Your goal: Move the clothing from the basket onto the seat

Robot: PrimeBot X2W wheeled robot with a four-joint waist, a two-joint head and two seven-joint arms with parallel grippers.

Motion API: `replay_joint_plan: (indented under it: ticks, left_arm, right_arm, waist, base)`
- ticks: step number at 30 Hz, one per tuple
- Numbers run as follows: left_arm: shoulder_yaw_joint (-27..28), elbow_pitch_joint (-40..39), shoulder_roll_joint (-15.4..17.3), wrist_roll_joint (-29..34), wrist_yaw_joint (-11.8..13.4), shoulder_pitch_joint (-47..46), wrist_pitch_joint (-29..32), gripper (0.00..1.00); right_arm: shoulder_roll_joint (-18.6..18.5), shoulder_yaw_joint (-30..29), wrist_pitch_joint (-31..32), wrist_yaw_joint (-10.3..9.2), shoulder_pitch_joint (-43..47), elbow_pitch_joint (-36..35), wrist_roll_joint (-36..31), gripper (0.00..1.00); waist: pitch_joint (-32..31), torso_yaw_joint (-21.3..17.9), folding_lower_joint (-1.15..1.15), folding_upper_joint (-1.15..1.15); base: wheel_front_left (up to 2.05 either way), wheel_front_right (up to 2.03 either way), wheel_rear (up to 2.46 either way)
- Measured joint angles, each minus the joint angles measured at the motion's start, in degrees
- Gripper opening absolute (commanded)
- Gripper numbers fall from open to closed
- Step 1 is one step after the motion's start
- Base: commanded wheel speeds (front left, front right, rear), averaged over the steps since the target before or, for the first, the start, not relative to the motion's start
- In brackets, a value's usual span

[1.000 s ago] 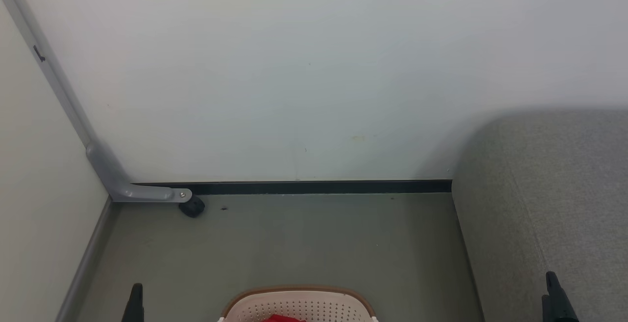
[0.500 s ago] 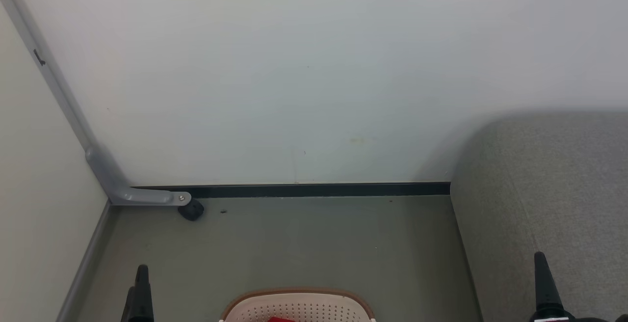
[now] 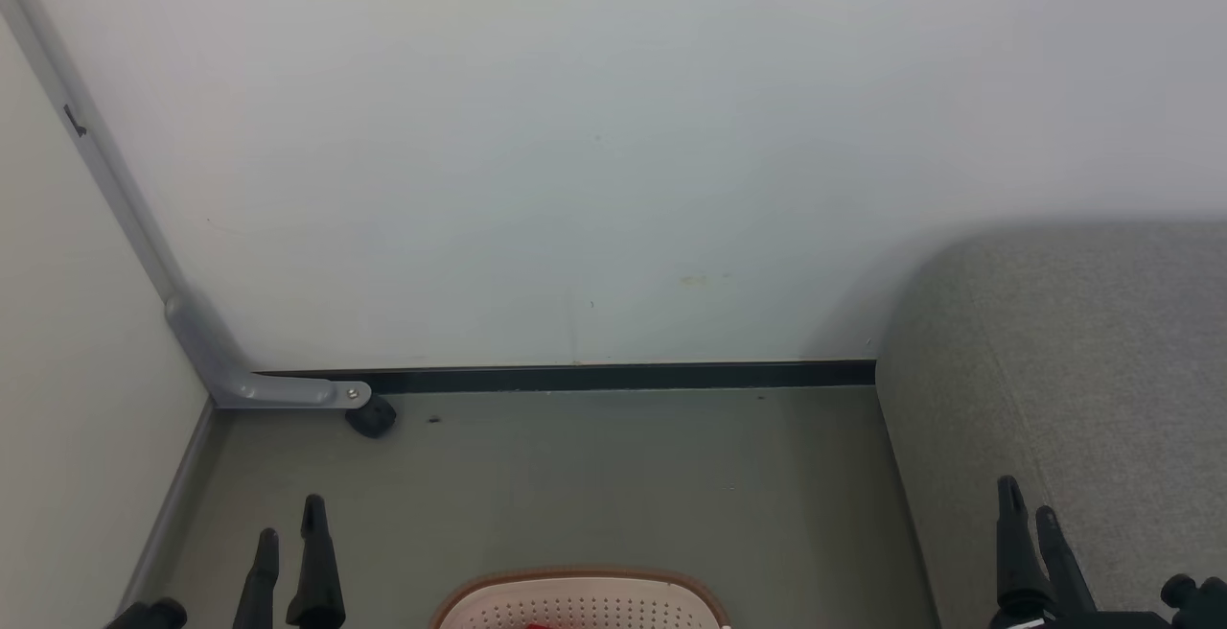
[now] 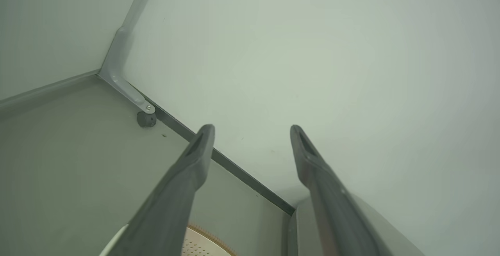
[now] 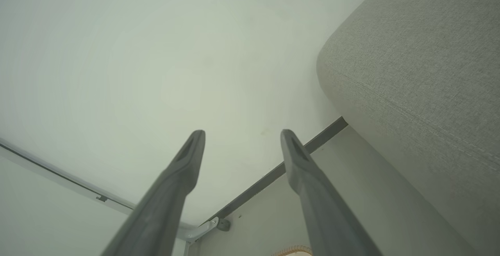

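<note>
The left gripper (image 3: 289, 522) and the right gripper (image 3: 1026, 500) were both open and held nothing. The basket (image 3: 580, 600) sat at the bottom middle of the head view, between them, with a bit of red clothing (image 3: 543, 625) inside. The left gripper looked nearer to it. The seat (image 3: 1083, 370) was at the lower right.

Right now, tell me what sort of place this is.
Probably a corner of a living room or mock-up: grey upholstered seat by a plain white wall, laundry basket on the floor.
</note>
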Motion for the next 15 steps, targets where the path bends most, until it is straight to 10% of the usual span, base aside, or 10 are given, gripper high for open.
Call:
replay_joint_plan:
  ticks: [15]
  left_arm:
    - [-2.8,0.0,0.2,20.3,2.1,0.1,-3.0,1.00]
  right_arm:
    - [-0.4,2.4,-3.1,-2.49,0.2,-0.5,-14.4,1.00]
  waist:
    - [0.1,-0.3,0.00,0.00]
  base:
    - [0.00,0.00,0.00]
